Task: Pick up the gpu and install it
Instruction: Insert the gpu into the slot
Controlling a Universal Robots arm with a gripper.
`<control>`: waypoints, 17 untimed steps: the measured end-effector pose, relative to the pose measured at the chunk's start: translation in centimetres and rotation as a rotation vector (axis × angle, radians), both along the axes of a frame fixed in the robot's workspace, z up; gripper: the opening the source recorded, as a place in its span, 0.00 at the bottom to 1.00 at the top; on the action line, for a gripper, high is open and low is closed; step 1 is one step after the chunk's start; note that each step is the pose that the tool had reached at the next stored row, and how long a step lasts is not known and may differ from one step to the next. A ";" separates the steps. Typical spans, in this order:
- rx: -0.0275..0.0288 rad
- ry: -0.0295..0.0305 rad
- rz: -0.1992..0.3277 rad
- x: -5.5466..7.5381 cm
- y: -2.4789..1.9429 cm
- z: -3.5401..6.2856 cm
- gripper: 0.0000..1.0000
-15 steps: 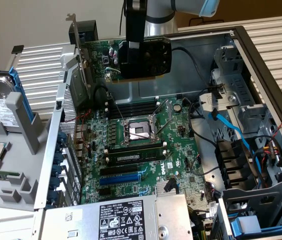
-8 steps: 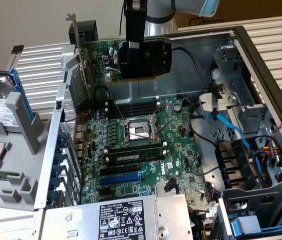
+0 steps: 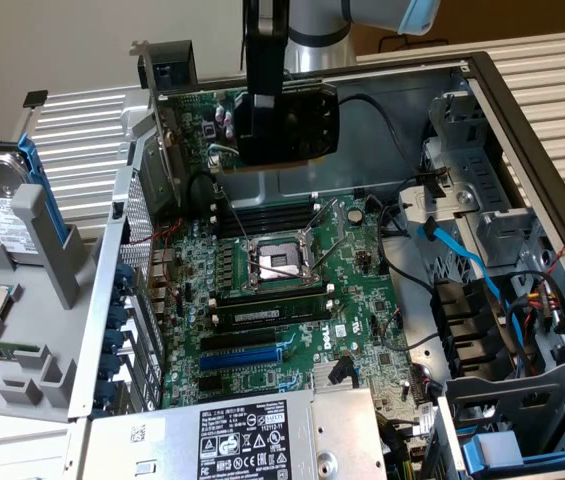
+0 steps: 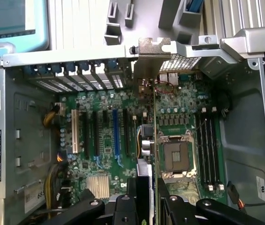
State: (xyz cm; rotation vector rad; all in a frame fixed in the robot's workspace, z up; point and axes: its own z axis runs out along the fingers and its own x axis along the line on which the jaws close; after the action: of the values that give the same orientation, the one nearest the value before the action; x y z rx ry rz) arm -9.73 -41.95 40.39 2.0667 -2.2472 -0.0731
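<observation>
Two pincer fingers clamp tight on the gpu, holding it edge-down above the motherboard.

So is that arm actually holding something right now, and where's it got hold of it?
Yes: the gripper is shut on the gpu, pinching the card's upper edge, a finger on each face, above the motherboard.
</observation>
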 end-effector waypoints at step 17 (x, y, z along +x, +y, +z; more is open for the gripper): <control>0.0269 -0.0002 0.000 -0.3 -1.21 -0.65 0.27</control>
State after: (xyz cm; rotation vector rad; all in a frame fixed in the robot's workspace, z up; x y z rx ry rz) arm -10.00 -43.15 39.75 2.0798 -2.2590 -0.1036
